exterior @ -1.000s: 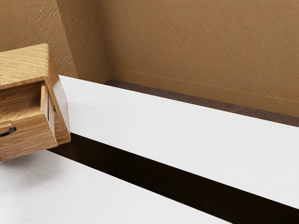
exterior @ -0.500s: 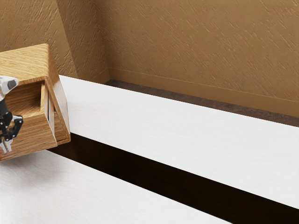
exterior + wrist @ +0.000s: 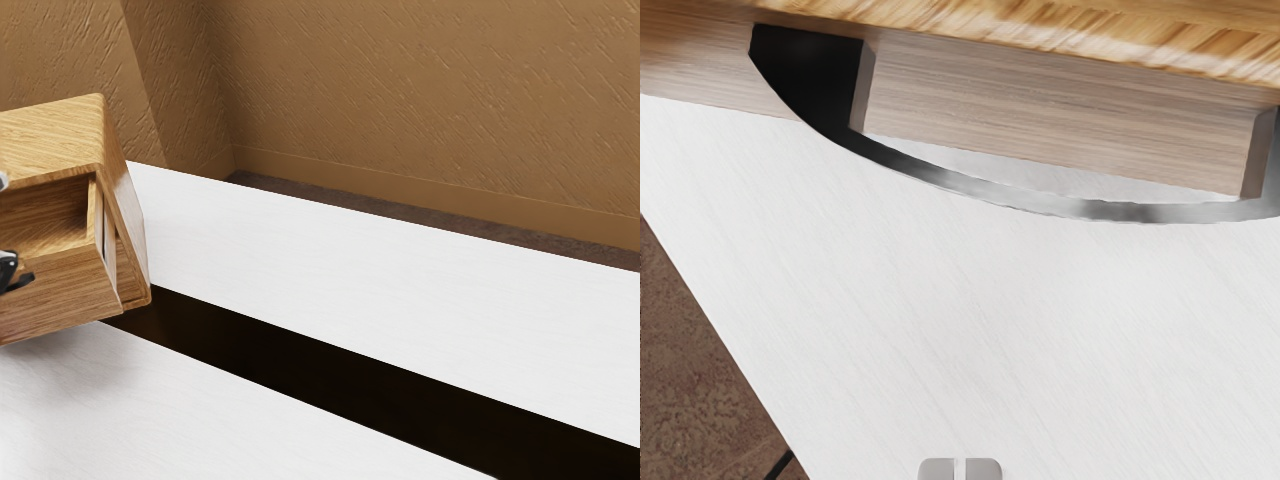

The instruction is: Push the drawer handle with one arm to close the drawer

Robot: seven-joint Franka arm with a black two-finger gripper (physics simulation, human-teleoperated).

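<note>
Ext. view: your claw is at the view's L edge, partly cut off, right by the drawer handle; can't tell if they touch. Drawer is open in the wooden cabinet.

Wrist view: handle bows out over the white worktop, near its edge; your claw is approx. closed, thin gap, nothing held.

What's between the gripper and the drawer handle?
In the wrist view, bare white tabletop shows between the gripper and the drawer handle; no object in that stretch.
</note>
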